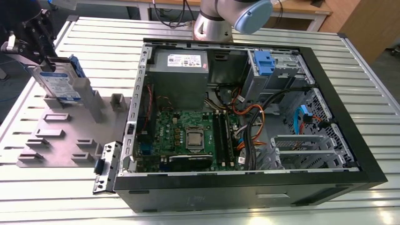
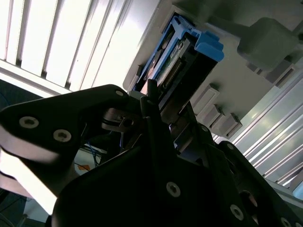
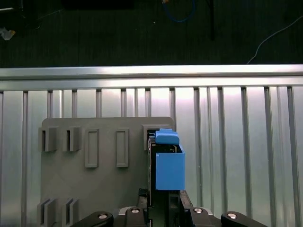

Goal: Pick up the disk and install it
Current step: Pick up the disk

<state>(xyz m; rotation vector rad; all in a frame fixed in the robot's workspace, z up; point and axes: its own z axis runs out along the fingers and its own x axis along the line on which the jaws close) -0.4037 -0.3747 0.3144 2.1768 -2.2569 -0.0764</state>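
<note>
The black gripper (image 3: 163,204) has its fingers closed on the silver-grey, blue-railed disk (image 1: 61,86), upright at the grey holder plate (image 1: 62,140) and not yet installed in the open black computer case (image 1: 237,190).

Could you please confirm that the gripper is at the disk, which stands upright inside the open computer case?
Not quite: the disk is not inside the open computer case. The exterior view shows it standing upright at the grey fixture plate, on the exterior view's left of the case. The gripper is indeed at the disk.
</note>
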